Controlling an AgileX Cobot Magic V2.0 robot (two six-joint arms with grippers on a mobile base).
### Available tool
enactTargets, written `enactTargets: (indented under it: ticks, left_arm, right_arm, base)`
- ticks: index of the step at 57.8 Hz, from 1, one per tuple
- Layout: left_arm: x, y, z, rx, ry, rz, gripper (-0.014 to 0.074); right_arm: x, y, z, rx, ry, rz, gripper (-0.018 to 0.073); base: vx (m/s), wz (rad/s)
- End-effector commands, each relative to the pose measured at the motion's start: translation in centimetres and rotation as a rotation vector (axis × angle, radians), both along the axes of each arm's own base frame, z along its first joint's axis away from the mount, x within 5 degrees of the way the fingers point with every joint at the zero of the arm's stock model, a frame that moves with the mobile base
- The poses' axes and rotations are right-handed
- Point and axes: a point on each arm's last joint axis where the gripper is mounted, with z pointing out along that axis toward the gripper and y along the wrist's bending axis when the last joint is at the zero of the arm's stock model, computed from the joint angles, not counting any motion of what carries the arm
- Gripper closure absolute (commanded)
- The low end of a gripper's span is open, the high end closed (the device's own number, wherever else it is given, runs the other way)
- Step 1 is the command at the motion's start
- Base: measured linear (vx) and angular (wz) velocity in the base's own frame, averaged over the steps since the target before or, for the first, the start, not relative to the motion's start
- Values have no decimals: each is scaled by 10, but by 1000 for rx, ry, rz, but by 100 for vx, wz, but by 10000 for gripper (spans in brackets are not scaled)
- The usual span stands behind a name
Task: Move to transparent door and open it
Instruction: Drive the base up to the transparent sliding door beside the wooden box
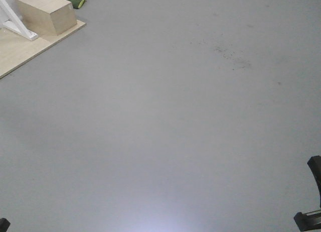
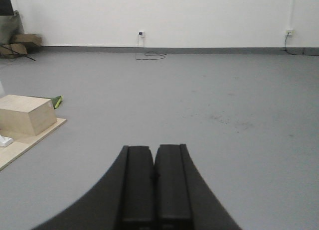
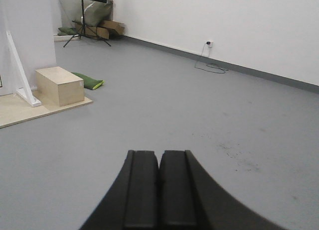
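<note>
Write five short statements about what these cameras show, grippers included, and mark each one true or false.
1. The left gripper is shut with nothing between its fingers. True.
2. The right gripper grips a door handle. False: it is shut on nothing, with bare grey floor ahead of it.
3. The wooden box stands on the plywood platform. True.
4. The transparent door fills the front-facing view. False: no door shows in any view; the front view is almost all floor.
5. A cable lies on the floor below a wall socket. True.
</note>
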Motion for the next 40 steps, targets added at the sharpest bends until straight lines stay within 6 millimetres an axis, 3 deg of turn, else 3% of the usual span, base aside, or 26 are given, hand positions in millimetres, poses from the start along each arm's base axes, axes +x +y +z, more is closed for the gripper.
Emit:
enactTargets:
  ticks: [1, 40]
  left_arm:
    - [1, -1, -1, -32, -56, -8, 593]
    - [1, -1, -1, -32, -56, -8, 593]
  right_arm:
    - [0, -1, 4, 2, -83, -8, 564]
    - [0, -1, 4, 2, -83, -8, 564]
  base:
    - [50, 25]
    - [53, 30]
